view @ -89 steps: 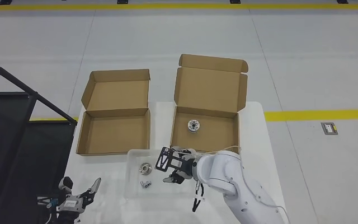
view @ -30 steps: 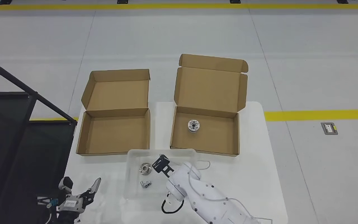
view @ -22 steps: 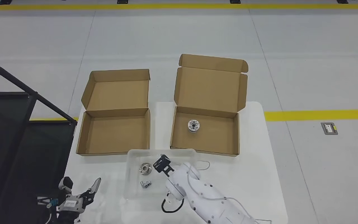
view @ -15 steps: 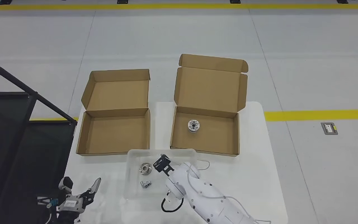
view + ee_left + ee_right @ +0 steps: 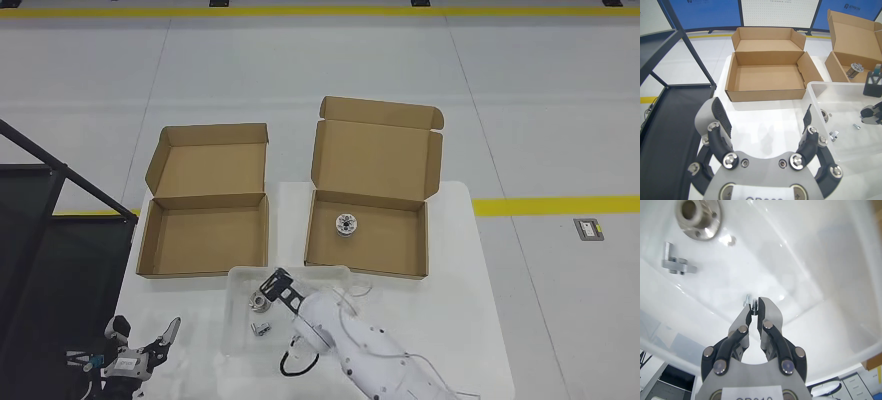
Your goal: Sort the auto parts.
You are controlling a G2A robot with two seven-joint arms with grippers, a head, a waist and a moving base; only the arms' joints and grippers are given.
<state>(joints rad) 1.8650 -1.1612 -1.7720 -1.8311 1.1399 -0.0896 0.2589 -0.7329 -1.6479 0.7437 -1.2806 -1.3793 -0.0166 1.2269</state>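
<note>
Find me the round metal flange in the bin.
In the top view the round flange lies in the clear bin near its far left corner, just beyond the small bracket; the right gripper, shut on a bolt, hangs beside it.

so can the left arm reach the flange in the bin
Probably, from above: the flange lies uncovered in the bin, by the wall nearest the open left gripper; the right gripper, holding a bolt, hangs close.
</note>
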